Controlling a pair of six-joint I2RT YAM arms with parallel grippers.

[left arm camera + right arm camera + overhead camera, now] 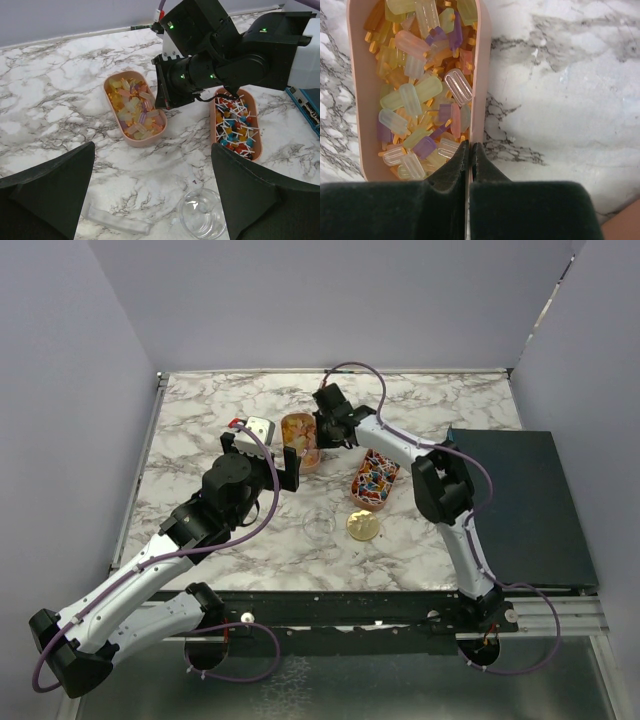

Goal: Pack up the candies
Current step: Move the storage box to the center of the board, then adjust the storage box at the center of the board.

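The orange-yellow candies (298, 433) fill an oval pink tray (107, 95); they also show in the left wrist view (132, 110) and the right wrist view (415, 90). My right gripper (470, 147) is shut on that tray's right wall (479, 75), one finger inside and one outside; it also shows in the top view (322, 435). The mixed red, blue and white candies (235, 125) lie in a second tray (375, 480) to the right. My left gripper (152, 200) is open and empty, above the table near a clear round jar (201, 212).
A gold lid (363, 526) lies beside the clear jar (319, 524). A clear plastic strip (117, 221) lies on the marble left of the jar. A dark mat (520, 505) covers the table's right side. Grey walls stand round the table.
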